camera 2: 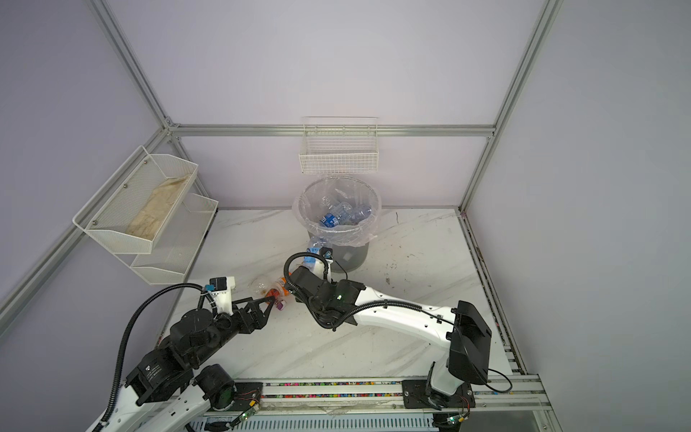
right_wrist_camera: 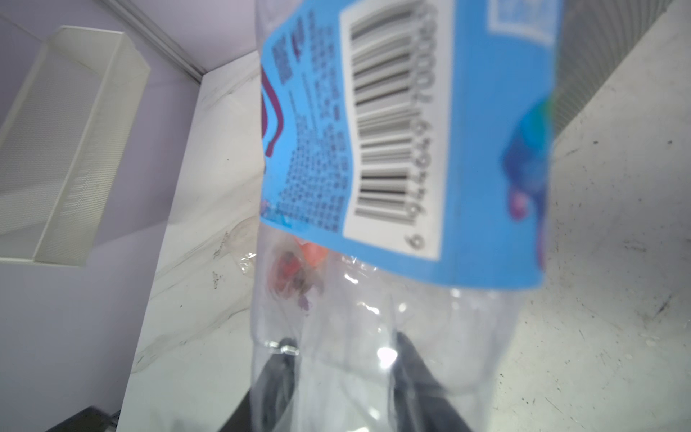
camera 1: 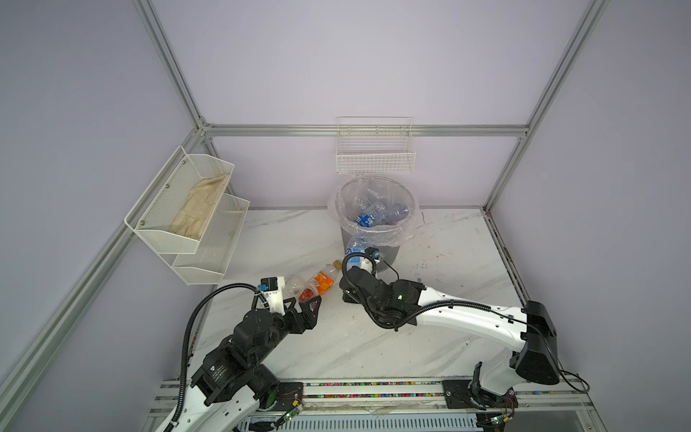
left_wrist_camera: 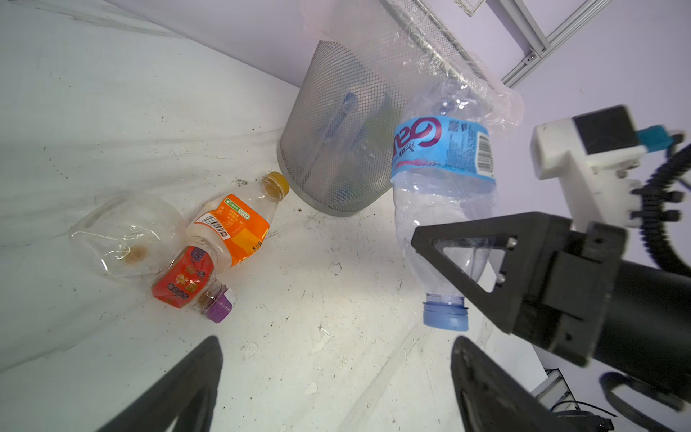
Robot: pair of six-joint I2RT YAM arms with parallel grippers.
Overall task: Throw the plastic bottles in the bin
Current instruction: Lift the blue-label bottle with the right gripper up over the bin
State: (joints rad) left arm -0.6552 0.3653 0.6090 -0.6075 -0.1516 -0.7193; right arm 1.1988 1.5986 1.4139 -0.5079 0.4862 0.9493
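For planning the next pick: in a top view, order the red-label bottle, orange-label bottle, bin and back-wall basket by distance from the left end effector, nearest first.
1. red-label bottle, at the left end effector tips
2. orange-label bottle, just behind it
3. bin, farther back, mid-table
4. back-wall basket, above the bin

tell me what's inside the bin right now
Inside the bin, within its clear liner, lie several crumpled clear bottles, at least one with a blue label. Whatever lies beneath that top layer is covered; the left wrist view shows only blurred shapes through the mesh.
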